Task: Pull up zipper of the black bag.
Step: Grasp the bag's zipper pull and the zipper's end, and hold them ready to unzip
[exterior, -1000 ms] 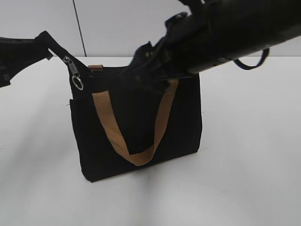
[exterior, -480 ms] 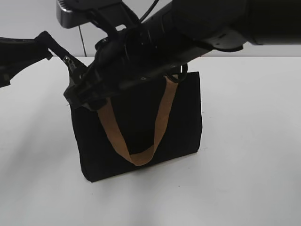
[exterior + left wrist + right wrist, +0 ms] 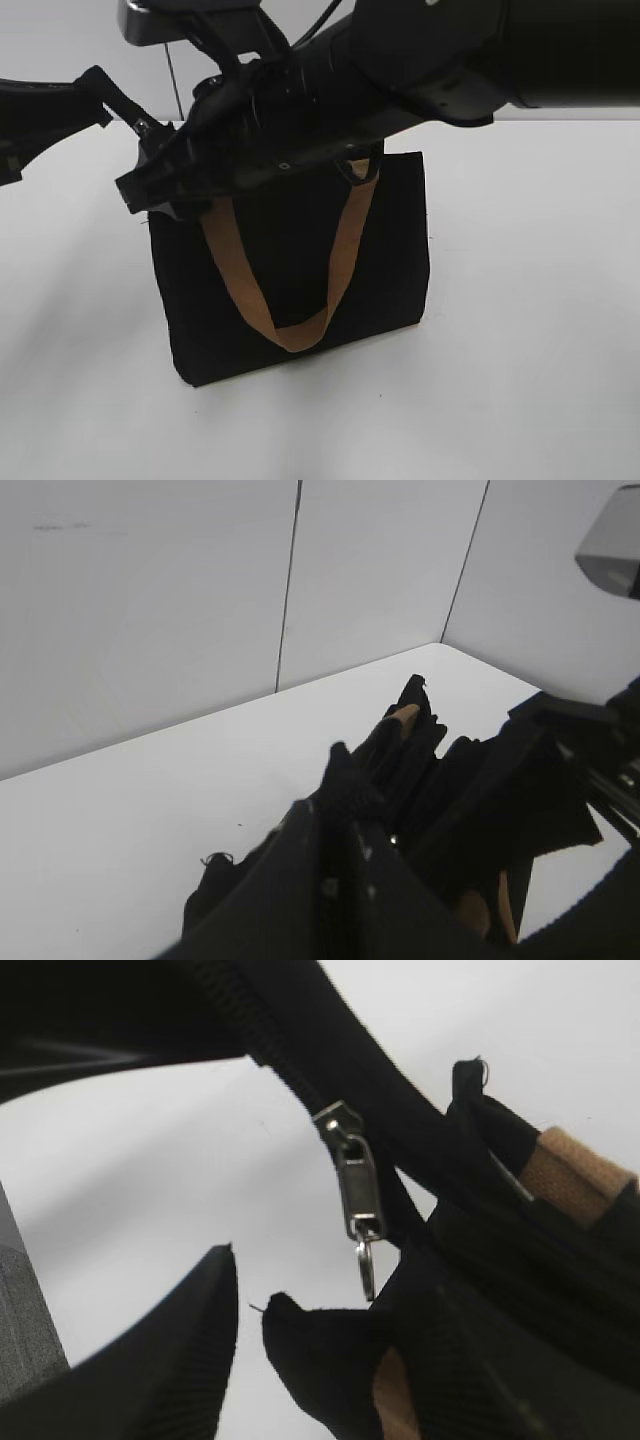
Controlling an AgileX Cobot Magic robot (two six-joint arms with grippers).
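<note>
The black bag (image 3: 300, 270) stands upright on the white table with a tan loop handle (image 3: 240, 280) hanging down its front. My left gripper (image 3: 100, 90) is shut on the black fabric end of the zip track at the bag's top left corner and holds it up taut; it also shows in the left wrist view (image 3: 345, 825). My right gripper (image 3: 150, 195) is open at that corner. In the right wrist view the silver zipper (image 3: 347, 1175) hangs on the track just above the open jaws (image 3: 250, 1290), not touching them. My right arm hides the zipper in the exterior view.
The white table (image 3: 540, 350) spreads around the bag, with a pale wall behind. My bulky right arm (image 3: 450, 60) crosses over the bag's top. A second tan strap (image 3: 570, 1175) shows at the bag's mouth.
My right arm has swung left and down from above the bag's top to its top left corner, covering the zipper in the exterior view. The left gripper has stayed put.
</note>
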